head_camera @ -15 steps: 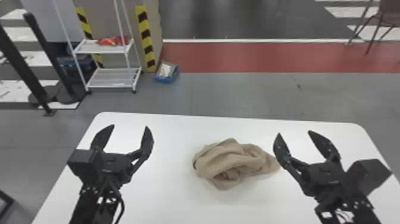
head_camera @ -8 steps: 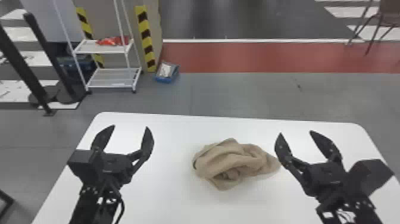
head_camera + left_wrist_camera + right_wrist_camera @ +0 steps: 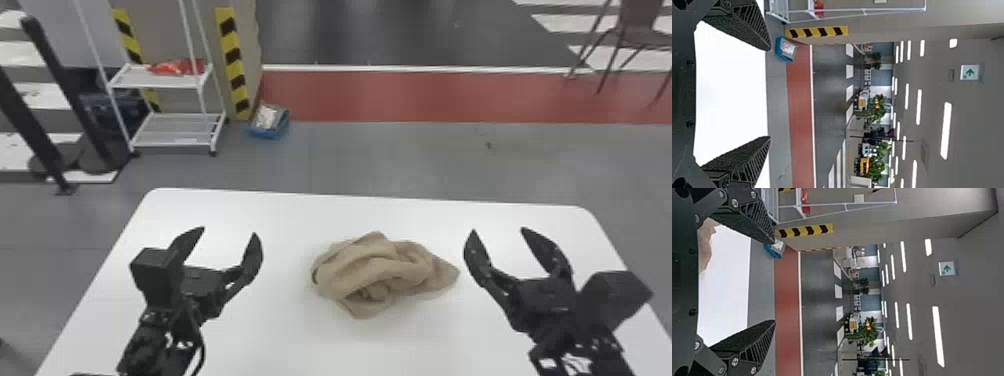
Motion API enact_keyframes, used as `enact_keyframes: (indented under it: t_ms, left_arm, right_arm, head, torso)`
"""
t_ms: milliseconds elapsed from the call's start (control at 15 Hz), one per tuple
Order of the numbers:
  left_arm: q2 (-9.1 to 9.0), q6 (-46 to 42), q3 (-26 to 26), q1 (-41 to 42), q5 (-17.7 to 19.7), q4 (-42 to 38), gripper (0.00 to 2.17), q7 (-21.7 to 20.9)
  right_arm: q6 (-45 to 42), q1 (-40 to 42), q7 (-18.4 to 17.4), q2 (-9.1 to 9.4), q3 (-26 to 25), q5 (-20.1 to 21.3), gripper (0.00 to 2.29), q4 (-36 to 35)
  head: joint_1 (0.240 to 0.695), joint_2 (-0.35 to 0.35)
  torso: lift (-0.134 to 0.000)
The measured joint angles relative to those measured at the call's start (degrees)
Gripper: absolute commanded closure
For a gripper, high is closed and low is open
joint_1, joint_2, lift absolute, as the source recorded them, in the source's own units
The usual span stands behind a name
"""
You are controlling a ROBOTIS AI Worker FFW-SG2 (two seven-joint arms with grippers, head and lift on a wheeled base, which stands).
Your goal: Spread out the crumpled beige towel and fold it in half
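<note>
Landmark: beige towel [image 3: 385,272], lying crumpled on the white table [image 3: 280,345]. Left gripper [image 3: 229,232] is hanging left of the towel, well apart from it; its fingers are standing wide apart, holding nothing. The towel is lying between the grippers, nearer the right one, its folds tapering to a point on that side. Right gripper [image 3: 499,230] is hanging just right of that point, fingers also spreading wide, gripping nothing.

By view: head camera is giving the towel's whole heap, with the wire rack [image 3: 155,84] standing beyond it to the left and the chair [image 3: 645,36] beyond it to the right. Left wrist view is showing tabletop and a green-arrow sign [image 3: 970,73]; right wrist view is catching a strip of the towel's edge.
</note>
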Motion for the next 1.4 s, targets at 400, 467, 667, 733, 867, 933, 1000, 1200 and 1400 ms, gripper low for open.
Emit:
enact_keyframes:
  t_ms: [400,467,667,733,867,933,1000,1200,1400]
  left_arm:
    - [0.0,-0.3,-4.2,-4.3,-0.4,8.0,0.12,-0.7]
    - [0.0,-0.5,-5.2,-5.3,-0.8,9.7,0.16,-0.8]
    - [-0.12,-0.7,-7.8,-8.7,-1.9,14.5,0.21,-1.9]
    - [-0.21,-0.7,-8.5,-10.0,-2.3,16.2,0.21,-2.7]
    - [-0.64,-0.1,-9.3,-12.1,-3.1,18.9,0.21,-5.0]
    - [-0.95,0.8,-9.5,-12.8,-3.4,19.7,0.21,-6.4]
    - [-1.16,1.8,-9.8,-13.3,-3.5,20.0,0.21,-7.2]
    - [-1.5,3.6,-12.0,-14.2,-3.8,21.0,0.21,-7.8]
    - [-2.11,3.5,-14.9,-15.6,-4.0,23.5,0.21,-7.6]
  right_arm:
    - [0.4,-0.5,1.2,0.0,-5.3,0.4,0.19,6.3]
    - [0.5,-0.5,1.3,0.0,-6.0,0.6,0.2,6.9]
    - [0.7,-0.5,2.2,0.0,-7.9,1.0,0.22,8.3]
    - [0.8,-0.3,2.5,0.0,-8.4,1.0,0.22,8.6]
    - [0.7,0.0,2.9,0.0,-9.0,0.8,0.22,8.6]
    - [0.6,0.1,3.2,0.0,-9.2,0.8,0.22,8.6]
    - [0.5,0.2,3.5,0.0,-9.4,0.7,0.22,8.6]
    - [0.2,0.3,4.0,0.0,-9.5,0.5,0.22,8.6]
    - [0.0,0.4,4.4,0.0,-9.4,0.3,0.22,8.6]
  head:
    - [0.695,-0.131]
    - [0.695,-0.146]
    - [0.695,-0.194]
    - [0.695,-0.205]
    - [0.695,-0.222]
    - [0.695,-0.232]
    - [0.695,-0.238]
    - [0.695,-0.265]
    - [0.695,-0.296]
  torso:
    - [0.0]
    - [0.0]
    - [0.0]
    - [0.0]
    - [0.0]
    - [0.0]
    - [0.0]
    - [0.0]
    - [0.0]
